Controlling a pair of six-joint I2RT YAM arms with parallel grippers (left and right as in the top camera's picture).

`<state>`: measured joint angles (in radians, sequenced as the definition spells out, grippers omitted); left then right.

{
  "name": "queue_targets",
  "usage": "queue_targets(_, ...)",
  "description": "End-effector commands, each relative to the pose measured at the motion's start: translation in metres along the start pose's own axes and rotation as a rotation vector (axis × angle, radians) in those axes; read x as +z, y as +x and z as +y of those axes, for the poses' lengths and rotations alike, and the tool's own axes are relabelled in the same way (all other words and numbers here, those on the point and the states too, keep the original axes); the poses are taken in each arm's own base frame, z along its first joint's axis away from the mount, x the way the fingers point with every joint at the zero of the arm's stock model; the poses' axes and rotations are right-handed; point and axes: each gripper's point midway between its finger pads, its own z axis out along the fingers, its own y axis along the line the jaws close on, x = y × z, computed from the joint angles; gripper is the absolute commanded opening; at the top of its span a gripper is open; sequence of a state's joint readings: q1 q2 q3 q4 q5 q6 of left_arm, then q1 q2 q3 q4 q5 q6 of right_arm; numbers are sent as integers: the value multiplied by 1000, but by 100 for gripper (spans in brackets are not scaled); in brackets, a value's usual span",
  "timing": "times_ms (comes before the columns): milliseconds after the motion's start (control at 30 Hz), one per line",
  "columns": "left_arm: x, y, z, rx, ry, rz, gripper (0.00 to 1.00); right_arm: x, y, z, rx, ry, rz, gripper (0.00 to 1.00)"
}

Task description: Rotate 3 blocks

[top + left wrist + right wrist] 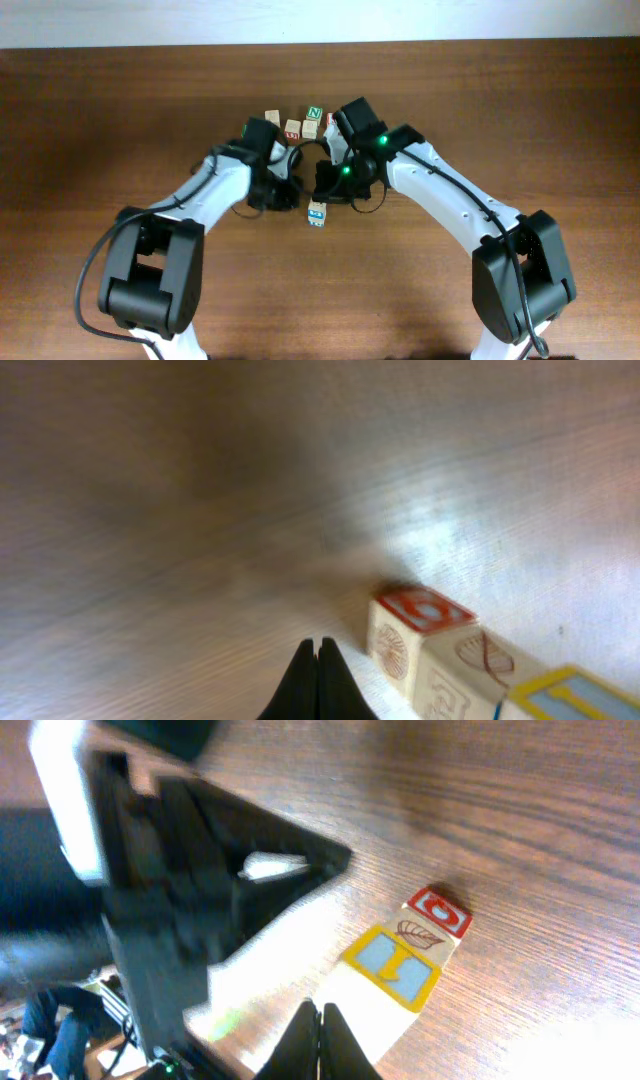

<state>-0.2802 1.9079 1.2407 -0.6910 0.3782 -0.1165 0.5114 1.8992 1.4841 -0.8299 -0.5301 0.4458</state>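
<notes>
A short stack of small pale wooden blocks (317,213) stands on the table just in front of both grippers. In the wrist views the stack has a block with a red-framed side (438,912) (422,610), a block with a brown leaf drawing (424,932) (482,658), and a block with a yellow-and-blue face (392,966) (566,696). My left gripper (290,195) (317,650) is shut and holds nothing, its tips just left of the red-sided block. My right gripper (325,190) (320,1015) is also shut and holds nothing, a little short of the yellow-and-blue block.
A cluster of other wooden cubes (292,128) sits farther back between the two wrists, one of them with a green N (314,113). The left arm's dark gripper body (200,870) fills the left of the right wrist view. The brown table (520,110) runs wide on both sides.
</notes>
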Motion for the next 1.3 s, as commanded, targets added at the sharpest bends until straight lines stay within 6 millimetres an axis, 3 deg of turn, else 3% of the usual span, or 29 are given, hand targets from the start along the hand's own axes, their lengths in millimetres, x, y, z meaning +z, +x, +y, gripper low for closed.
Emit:
queue_targets(0, -48, -45, 34, -50, -131, -116, 0, -29, -23, 11, -53, 62, -79, 4)
queue_targets(67, -93, -66, 46, -84, -194, -169, 0, -59, -36, 18, -97, 80, -119, 4)
queue_targets(167, -186, -89, 43, -81, -274, -300, 0, -127, -53, 22, -134, 187, -236, 11)
queue_targets(200, -225, -92, 38, -80, -311, -367, 0, -157, -55, 24, -149, 243, -292, 15)
queue_targets(233, -276, -92, 28, -70, -356, -473, 0, -201, -51, 27, -152, 334, -379, 22)
queue_targets(267, -311, -85, 21, -64, -393, -551, 6, -241, -42, 30, -155, 399, -458, 30)
queue_targets(300, -338, -73, 10, -53, -402, -615, 77, -273, -30, 36, -159, 431, -525, 36)
queue_targets(333, -348, -69, 6, -47, -402, -642, 99, -294, -20, 39, -161, 448, -568, 41)
queue_targets(400, -372, -56, -5, -36, -408, -708, 99, -337, 9, 48, -173, 452, -667, 58)
queue_targets(433, -379, -52, -8, -32, -407, -726, 99, -352, 22, 51, -180, 444, -705, 66)
queue_targets(467, -385, -48, -11, -28, -406, -743, 99, -372, 42, 56, -191, 426, -758, 98)
queue_targets(567, -390, -45, -13, -25, -405, -757, 99, -409, 83, 67, -222, 368, -871, 98)
queue_targets(700, -388, -42, -13, -28, -406, -743, 99, -433, 117, 75, -254, 308, -949, 98)
queue_targets(833, -388, -42, -13, -28, -406, -742, 99, -443, 141, 58, -239, 376, -968, 98)
queue_targets(900, -388, -42, -13, -28, -406, -742, 99, -448, 142, 45, -205, 449, -981, 98)
queue_targets(1033, -388, -42, -13, -28, -406, -742, 99, -453, 124, 7, -92, 669, -992, 98)
queue_targets(1100, -388, -42, -13, -28, -406, -742, 99, -449, 109, -7, -44, 680, -1017, 98)
queue_targets(1267, -388, -42, -13, -28, -406, -742, 99, -421, 87, -30, -191, 611, -1138, 98)
